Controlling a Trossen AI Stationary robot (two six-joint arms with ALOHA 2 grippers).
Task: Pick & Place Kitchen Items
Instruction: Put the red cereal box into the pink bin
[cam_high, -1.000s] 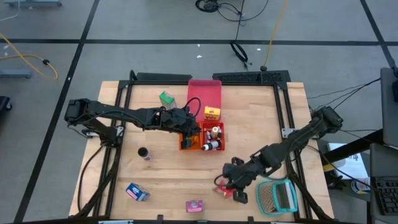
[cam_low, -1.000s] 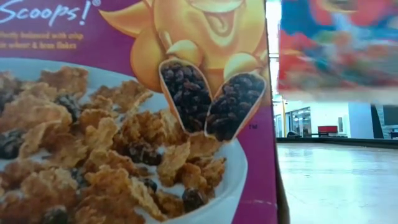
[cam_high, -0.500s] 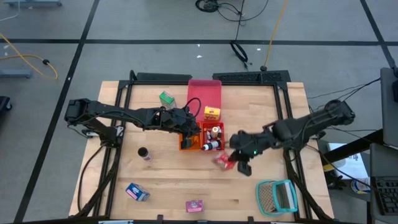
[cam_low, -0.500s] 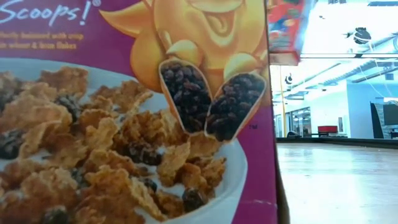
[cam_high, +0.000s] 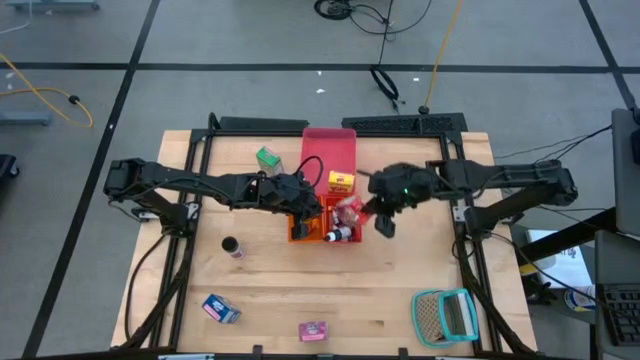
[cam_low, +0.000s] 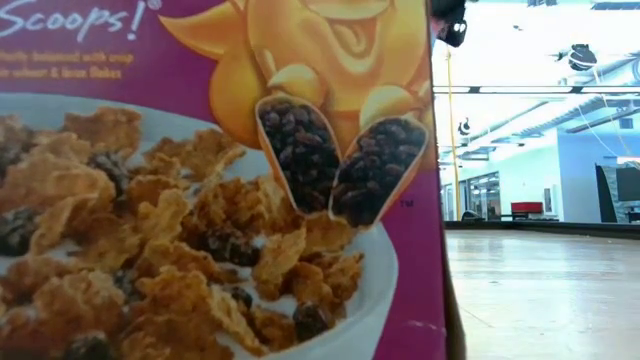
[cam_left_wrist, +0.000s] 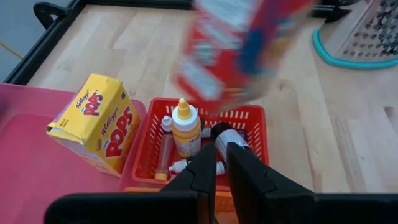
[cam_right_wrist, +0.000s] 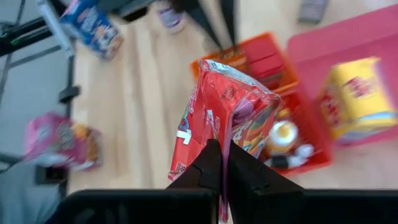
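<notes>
My right gripper is shut on a red printed snack bag above the small red tray that holds tiny bottles. My left gripper hovers slightly open at the orange tray, beside the red one. A yellow box stands on the pink tray. A green box, a dark can, a blue box and a pink box lie on the table. My right gripper pinches the red bag between its two fingers at one narrow end. It reaches in from the table's right side. The bag is lifted clear and sticks out ahead of the fingers, over the red tray.
The teal mesh basket lies at the near right corner. A purple cereal box fills most of the low view, with bare table to its right. Open wood lies between the trays and the near edge.
My right gripper has carried the red bag from near the teal basket toward the far edge and leftward, lifting it clear of the table, until it hangs over the red tray. It has stayed shut on the bag.
</notes>
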